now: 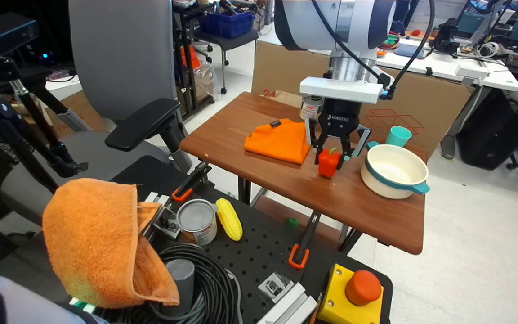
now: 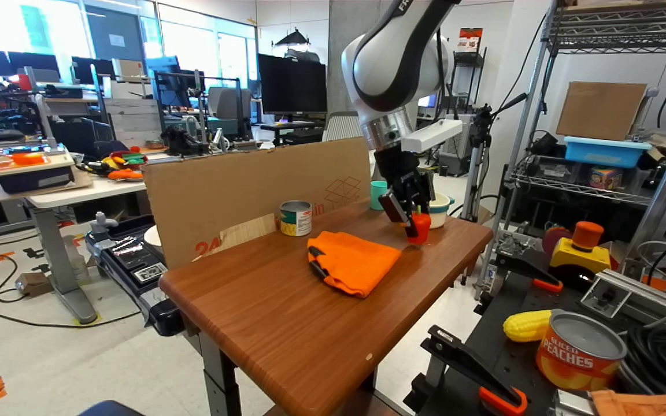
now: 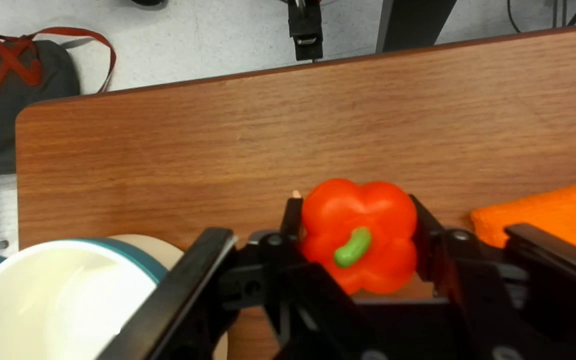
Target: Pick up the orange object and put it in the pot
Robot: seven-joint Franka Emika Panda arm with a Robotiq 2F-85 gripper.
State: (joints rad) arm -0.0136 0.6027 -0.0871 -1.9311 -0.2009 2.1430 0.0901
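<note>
We find the claw (image 1: 329, 162) parted only to the width of the red-orange pepper (image 3: 370, 217) — a finger against each side, stem end uppermost. It has the pepper in its grip over the counter (image 2: 263, 297), between the folded orange cloth (image 2: 356, 263) and the pot (image 1: 396, 166), inward from the long edge that faces the black bench (image 1: 259, 258). Whether the pepper's base meets the counter, we cannot tell. The pot, cream with a teal band, stands upright close to a short edge. Near the corner where that edge meets the opposite long edge, we note a teal cup (image 1: 398, 136). Farther along that long edge, beside the cardboard (image 2: 252, 185) — a tin (image 2: 296, 218), upright.
</note>
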